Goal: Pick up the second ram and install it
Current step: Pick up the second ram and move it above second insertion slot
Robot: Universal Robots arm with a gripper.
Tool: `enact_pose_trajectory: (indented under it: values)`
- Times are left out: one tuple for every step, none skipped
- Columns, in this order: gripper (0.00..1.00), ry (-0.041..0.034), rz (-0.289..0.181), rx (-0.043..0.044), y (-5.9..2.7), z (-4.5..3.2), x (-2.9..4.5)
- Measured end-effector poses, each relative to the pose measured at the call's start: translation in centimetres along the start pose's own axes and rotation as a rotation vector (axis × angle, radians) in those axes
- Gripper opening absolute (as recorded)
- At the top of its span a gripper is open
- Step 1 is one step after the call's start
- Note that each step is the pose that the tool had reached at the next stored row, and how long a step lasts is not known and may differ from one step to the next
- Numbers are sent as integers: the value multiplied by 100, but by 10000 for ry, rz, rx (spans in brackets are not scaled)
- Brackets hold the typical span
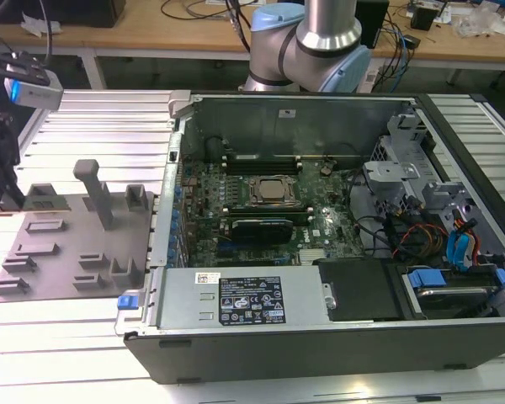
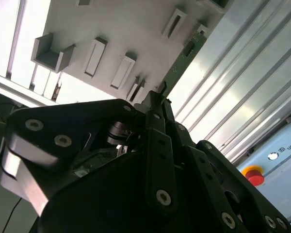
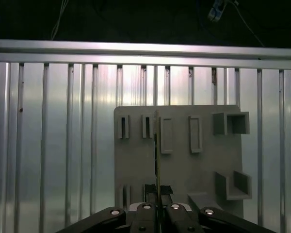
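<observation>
The second ram (image 2: 182,65) is a thin green stick, held at one end between my fingers. In the first wrist view I see the ram (image 3: 156,145) edge-on, as a narrow line running out over the grey holder tray (image 3: 184,170). My gripper (image 3: 157,193) is shut on it, and the fingertips (image 2: 157,97) pinch its near end. In the exterior view the gripper (image 1: 2,181) hangs at the far left, over the left end of the grey tray (image 1: 59,252). I cannot tell whether the stick still touches the tray.
The open computer case (image 1: 320,337) lies at the exterior view's right, with the motherboard (image 1: 261,210), the square processor (image 1: 273,192) and long black slots (image 1: 278,158) beside it. The tray carries an upright post (image 1: 97,194). Ribbed aluminium table (image 1: 101,126) lies under everything.
</observation>
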State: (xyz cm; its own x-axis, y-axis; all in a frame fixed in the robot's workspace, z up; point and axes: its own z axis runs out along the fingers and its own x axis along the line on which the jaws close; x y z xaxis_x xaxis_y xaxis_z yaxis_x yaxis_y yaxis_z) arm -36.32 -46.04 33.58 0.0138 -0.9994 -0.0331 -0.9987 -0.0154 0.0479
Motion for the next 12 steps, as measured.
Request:
enact_pose_trajectory:
  values:
    - [11,-1,0,1,1,-22,-1]
    - [11,-1,-1,0,2,-38,-1]
    - [11,-3,0,0,3,-65,-2]
    - [11,-4,-1,0,4,-92,-3]
    - [11,-4,0,0,5,-114,-4]
    - [11,-5,0,0,5,-128,-4]
    - [11,-5,0,0,6,-155,-5]
    - [11,-7,-1,1,8,-188,-6]
    - [11,-8,0,1,8,-202,-7]
    - [11,-8,0,0,9,-215,-7]
    - [11,-9,0,0,10,-232,-8]
    - [11,-10,0,0,10,-245,-8]
